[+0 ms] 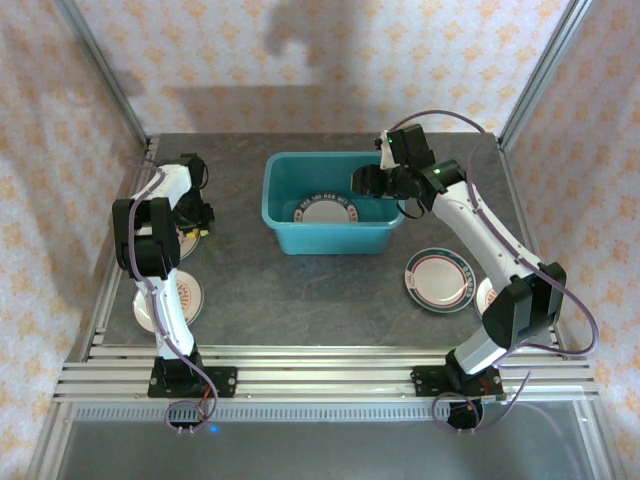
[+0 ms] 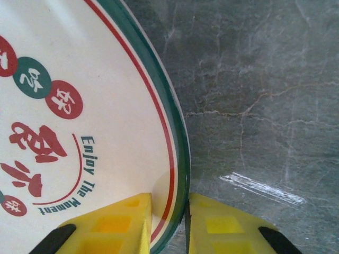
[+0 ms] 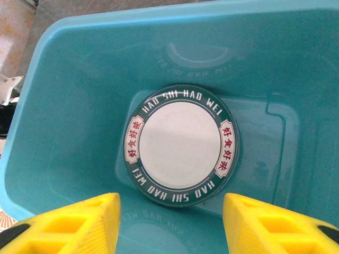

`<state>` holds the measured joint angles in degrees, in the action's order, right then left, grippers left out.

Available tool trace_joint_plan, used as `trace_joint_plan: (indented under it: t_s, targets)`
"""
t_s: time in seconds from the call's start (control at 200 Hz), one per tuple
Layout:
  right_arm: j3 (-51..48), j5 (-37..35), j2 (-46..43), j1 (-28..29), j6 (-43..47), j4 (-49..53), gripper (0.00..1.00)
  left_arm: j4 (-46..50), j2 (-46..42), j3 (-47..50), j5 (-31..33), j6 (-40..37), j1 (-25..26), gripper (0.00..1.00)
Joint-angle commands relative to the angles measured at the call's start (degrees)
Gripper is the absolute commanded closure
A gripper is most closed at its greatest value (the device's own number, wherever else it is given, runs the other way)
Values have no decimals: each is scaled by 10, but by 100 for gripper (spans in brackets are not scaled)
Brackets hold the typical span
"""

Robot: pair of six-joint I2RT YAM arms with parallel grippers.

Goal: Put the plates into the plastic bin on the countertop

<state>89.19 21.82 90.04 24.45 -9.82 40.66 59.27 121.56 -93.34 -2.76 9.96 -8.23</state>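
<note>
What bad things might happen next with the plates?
The left gripper is closing on just the rim of a plate, so it may slip when lifted. The right gripper hangs open over the bin, so the two grippers might bump there. A dropped plate could chip the other plate inside.

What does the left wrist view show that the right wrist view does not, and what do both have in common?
Left wrist view: a cream plate reading "Enjoy The Moment" on the grey countertop, its rim between the narrowly spaced jaws of the left end effector; whether they clamp it is unclear. Right wrist view: the teal bin with a dark-rimmed plate flat on its floor, the right end effector open above it. Shared: yellow jaws at the bottom edge and one plate.
</note>
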Motion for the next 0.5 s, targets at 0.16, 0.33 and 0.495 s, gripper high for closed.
trace_joint_plan:
  t_s: [0.16,0.33,0.495]
  targets:
    - [-11,-11,-6,-4,6,-10,47,30,13,-16,-6,-10,5,87]
    - [-12,-11,-6,-5,6,-12,47,34,14,-20,-16,-11,11,93]
    - [-14,-8,-4,-7,6,-15,47,40,16,-33,-26,-7,27,97]
